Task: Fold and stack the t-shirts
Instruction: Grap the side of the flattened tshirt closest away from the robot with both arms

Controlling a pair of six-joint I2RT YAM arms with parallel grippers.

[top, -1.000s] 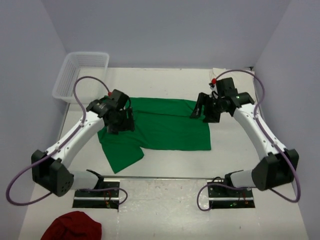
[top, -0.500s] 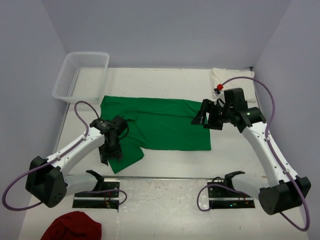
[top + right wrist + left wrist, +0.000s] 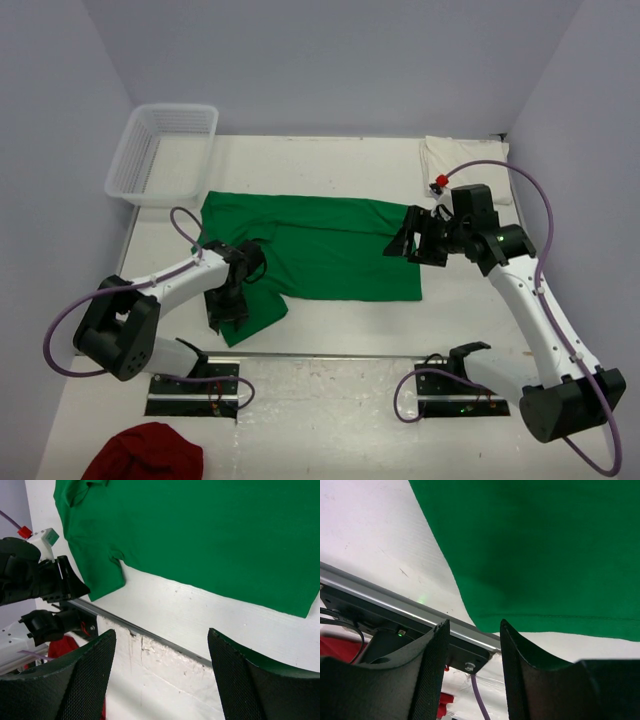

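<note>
Starting the first fold, I judge: left jaws, partly spread and empty, sit at the lower-left sleeve of the green shirt (image 3: 330,250), flat at mid-frame; next they must pinch that hem. Right jaws hover wide apart over its right edge. The cream shirt (image 3: 465,148), upper right, is partly hidden by the cable (image 3: 482,163).

1. The green t-shirt (image 3: 545,545) fills the upper right and lies flat on the white tabletop (image 3: 380,540). A stitched hem runs along its lower edge.
2. The left tool (image 3: 473,626) points at the shirt's near corner, its two black fingers (image 3: 432,670) standing apart.
3. A metal rail (image 3: 385,597) crosses behind the gap. Past the rail are a dark plate (image 3: 375,630), a purple cable (image 3: 479,697) and a scrap of red cloth (image 3: 332,647).
</note>
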